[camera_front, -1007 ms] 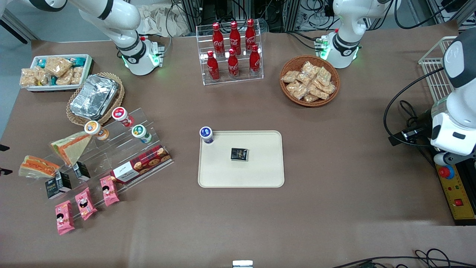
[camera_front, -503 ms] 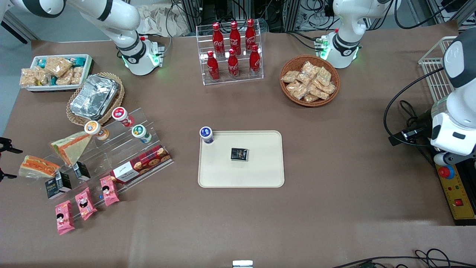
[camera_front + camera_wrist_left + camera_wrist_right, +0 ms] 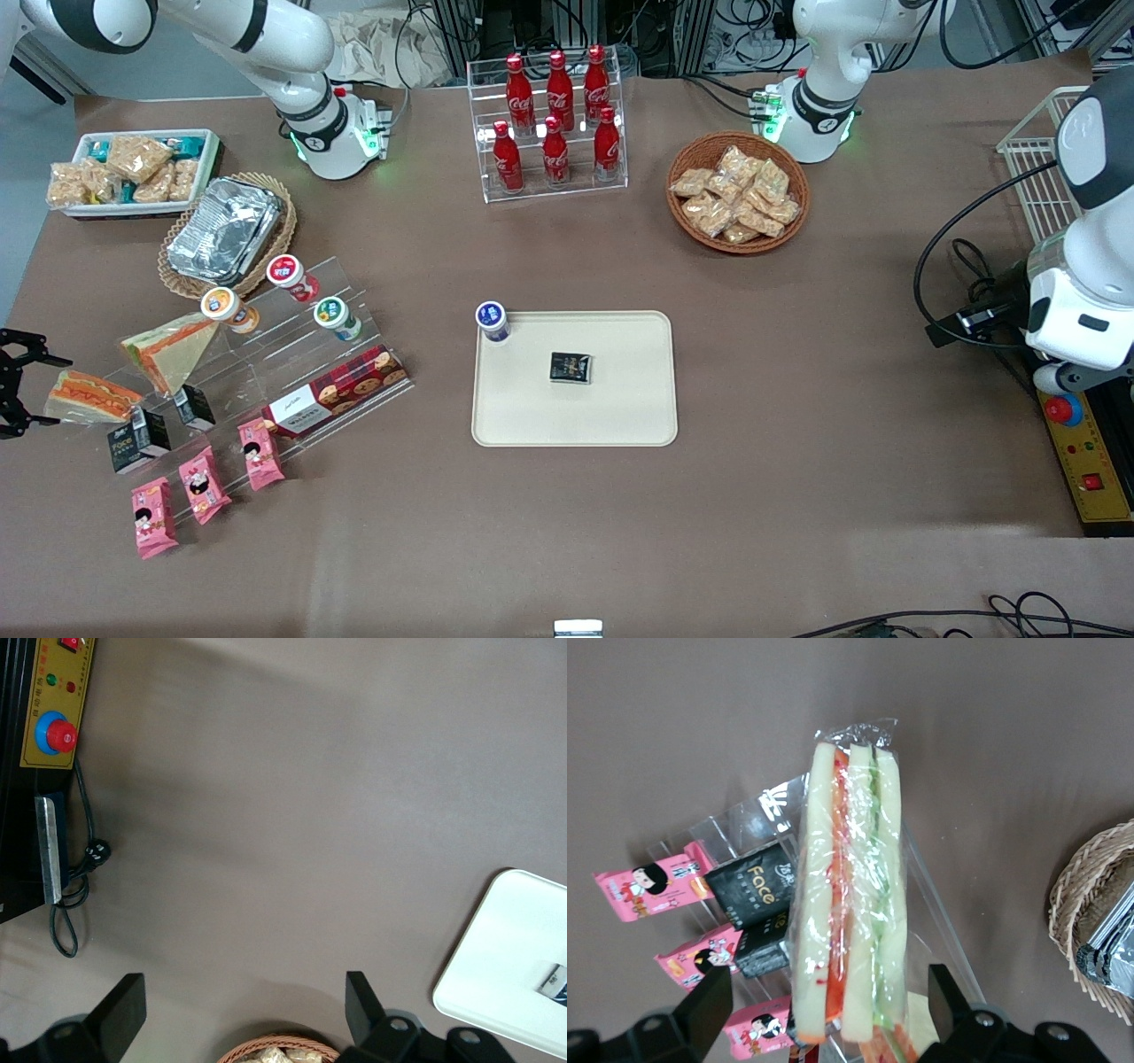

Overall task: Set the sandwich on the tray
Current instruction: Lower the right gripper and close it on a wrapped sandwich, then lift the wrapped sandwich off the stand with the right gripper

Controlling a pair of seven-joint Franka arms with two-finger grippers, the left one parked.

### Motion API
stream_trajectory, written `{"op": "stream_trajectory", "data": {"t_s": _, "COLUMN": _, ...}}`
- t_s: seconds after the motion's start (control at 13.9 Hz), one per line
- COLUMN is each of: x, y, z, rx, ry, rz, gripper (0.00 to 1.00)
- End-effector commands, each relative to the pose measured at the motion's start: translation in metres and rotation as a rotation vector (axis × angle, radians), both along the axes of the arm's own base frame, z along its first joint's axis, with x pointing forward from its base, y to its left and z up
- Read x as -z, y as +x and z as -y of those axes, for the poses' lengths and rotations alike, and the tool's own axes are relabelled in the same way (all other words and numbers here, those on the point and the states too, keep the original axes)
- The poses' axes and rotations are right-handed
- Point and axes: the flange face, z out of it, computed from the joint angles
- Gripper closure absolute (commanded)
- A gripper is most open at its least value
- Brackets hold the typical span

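The sandwich [image 3: 92, 395] is a clear-wrapped wedge showing white bread with red-orange and green stripes. It lies on the clear acrylic stand at the working arm's end of the table. In the right wrist view the sandwich [image 3: 849, 895] lies lengthwise between my two spread fingers. My right gripper [image 3: 19, 383] is open at the table's edge beside the sandwich, not touching it. The cream-beige tray [image 3: 620, 416] lies mid-table, holding a small black packet [image 3: 570, 367] and a blue-lidded cup [image 3: 493, 321] at its corner.
A larger sandwich wedge [image 3: 170, 349] leans on the acrylic stand [image 3: 266, 372] with lidded cups, a cookie box [image 3: 335, 392], black boxes [image 3: 138, 439] and pink packs [image 3: 197, 484]. A foil container [image 3: 223, 229] in a wicker basket, a snack bin [image 3: 133, 170], a cola rack [image 3: 553, 124] and a snack basket [image 3: 737, 191] stand farther from the camera.
My right gripper has come into the front view from the table's edge, moving toward the sandwich with its fingers spread. Nothing else has moved.
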Motion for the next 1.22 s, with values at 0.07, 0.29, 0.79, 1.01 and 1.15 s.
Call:
{"op": "stream_trajectory", "data": {"t_s": 0.07, "x": 0.014, "y": 0.000, "z": -0.002, "rx": 0.024, "ry": 0.072, "rz": 0.013, "gripper": 0.02}}
{"op": "stream_trajectory", "data": {"t_s": 0.29, "x": 0.022, "y": -0.004, "z": 0.010, "rx": 0.047, "ry": 0.085, "rz": 0.016, "gripper": 0.03}}
{"op": "stream_trajectory", "data": {"t_s": 0.79, "x": 0.025, "y": -0.010, "z": 0.018, "rx": -0.019, "ry": 0.090, "rz": 0.029, "gripper": 0.36}}
{"op": "stream_trajectory", "data": {"t_s": 1.01, "x": 0.019, "y": -0.008, "z": 0.013, "rx": -0.078, "ry": 0.089, "rz": 0.046, "gripper": 0.49}}
{"op": "stream_trajectory", "data": {"t_s": 1.15, "x": 0.015, "y": -0.004, "z": 0.007, "rx": -0.211, "ry": 0.088, "rz": 0.084, "gripper": 0.57}}
